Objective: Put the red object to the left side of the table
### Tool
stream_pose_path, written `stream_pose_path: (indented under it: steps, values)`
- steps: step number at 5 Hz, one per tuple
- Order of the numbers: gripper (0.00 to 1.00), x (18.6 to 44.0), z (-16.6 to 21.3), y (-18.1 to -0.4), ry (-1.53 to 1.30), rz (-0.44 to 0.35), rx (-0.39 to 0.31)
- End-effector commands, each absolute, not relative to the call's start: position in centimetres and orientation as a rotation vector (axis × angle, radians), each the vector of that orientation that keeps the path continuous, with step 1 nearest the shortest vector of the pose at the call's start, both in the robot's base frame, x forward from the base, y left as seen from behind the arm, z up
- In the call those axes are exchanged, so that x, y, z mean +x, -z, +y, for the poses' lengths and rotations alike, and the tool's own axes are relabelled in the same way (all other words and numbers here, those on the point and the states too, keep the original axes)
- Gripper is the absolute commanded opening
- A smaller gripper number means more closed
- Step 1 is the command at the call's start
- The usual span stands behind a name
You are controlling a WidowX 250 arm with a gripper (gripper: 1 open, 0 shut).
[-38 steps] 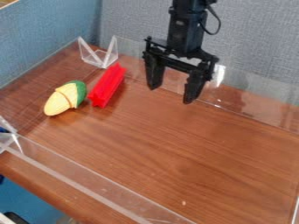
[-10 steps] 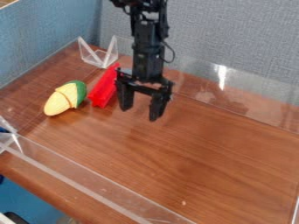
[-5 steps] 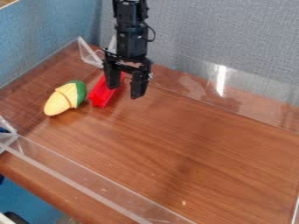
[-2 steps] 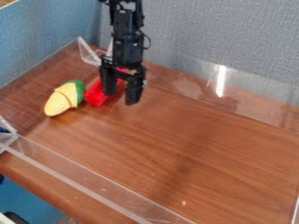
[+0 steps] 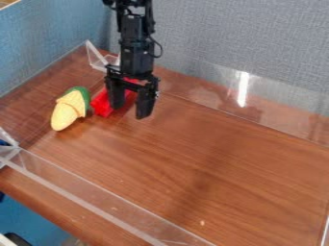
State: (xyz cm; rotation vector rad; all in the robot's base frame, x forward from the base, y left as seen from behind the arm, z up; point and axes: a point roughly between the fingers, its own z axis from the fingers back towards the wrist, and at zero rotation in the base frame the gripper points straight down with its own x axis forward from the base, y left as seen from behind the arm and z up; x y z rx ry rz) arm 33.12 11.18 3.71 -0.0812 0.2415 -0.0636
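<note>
The red object [image 5: 102, 106] lies on the table [image 5: 193, 168] at the back left, and its near end shows left of the gripper, and more of it between the fingers. My black gripper [image 5: 129, 103] points straight down over it, open. Its left finger [image 5: 113, 100] stands in front of the bar and hides most of it. Whether a finger touches the bar cannot be told from this view. Nothing is held.
A yellow corn-like toy [image 5: 68, 109] with a green end lies just left of the red object. Low clear acrylic walls [image 5: 244, 89] border the tabletop, with a clear triangular piece [image 5: 96, 56] at the back left corner. A blue-grey wall rises behind.
The gripper has moved left and slightly lower, from beside the red object to over it, staying open. The bar and the yellow toy have barely shifted.
</note>
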Motion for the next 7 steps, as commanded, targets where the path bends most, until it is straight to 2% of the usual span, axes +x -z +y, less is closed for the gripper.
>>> stream_pose_path:
  steps: [1,2,3,5,7]
  values:
    - [1.00,34.3,11.8,-5.9,0.061,0.170,-0.046]
    - [0.00,33.9,12.4,-5.5,0.061,0.183,-0.041]
    - [1.00,33.6,11.4,-5.4,0.036,0.180,-0.040]
    - [1.00,33.3,10.1,-5.0,-0.060,0.156,-0.054]
    - [1.00,33.0,9.9,-5.1,-0.210,0.094,-0.075]
